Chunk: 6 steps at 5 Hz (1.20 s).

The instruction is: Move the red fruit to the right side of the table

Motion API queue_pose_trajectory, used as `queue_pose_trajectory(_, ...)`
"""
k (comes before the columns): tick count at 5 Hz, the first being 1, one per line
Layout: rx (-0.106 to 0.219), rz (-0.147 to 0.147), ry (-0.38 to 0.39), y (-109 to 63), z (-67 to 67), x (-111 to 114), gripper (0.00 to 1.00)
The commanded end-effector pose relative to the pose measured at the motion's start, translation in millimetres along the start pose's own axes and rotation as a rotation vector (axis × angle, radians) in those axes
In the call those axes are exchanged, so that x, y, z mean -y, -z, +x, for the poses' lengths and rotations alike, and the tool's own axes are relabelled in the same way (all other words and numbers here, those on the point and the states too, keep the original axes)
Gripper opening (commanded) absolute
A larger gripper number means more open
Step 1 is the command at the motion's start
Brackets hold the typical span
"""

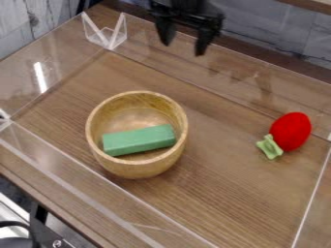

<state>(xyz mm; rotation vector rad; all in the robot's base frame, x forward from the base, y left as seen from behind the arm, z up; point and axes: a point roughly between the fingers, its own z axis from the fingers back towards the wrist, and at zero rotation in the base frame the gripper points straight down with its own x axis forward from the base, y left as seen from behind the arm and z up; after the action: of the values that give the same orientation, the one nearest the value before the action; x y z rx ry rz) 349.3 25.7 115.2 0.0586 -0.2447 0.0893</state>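
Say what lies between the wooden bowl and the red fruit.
Between the bowl and the red fruit, the camera view shows only bare table.

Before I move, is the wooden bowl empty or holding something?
Holding something: a green block lies inside the bowl, within its rim.

Block (138, 140) in bowl (97, 121), fruit (291, 130) to the right on the table (195, 203)
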Motion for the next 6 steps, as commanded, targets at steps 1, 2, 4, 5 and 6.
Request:
queue_pose_trajectory(1,0.02,-0.019,-0.032,-11.2,3.7,35.4,1.0)
queue_pose_trajectory(2,0.008,-0.042,-0.105,-15.2,-4.2,70.2,1.0)
queue_pose_trajectory(4,-0.014,-0.105,-0.188,-19.2,-30.9,115.8,1.0)
queue_pose_trajectory(5,-0.021,-0.173,-0.185,-16.1,-35.4,116.7,1.0)
queue_pose_trajectory(6,-0.011,-0.205,-0.134,-20.5,-28.0,112.4,1.0)
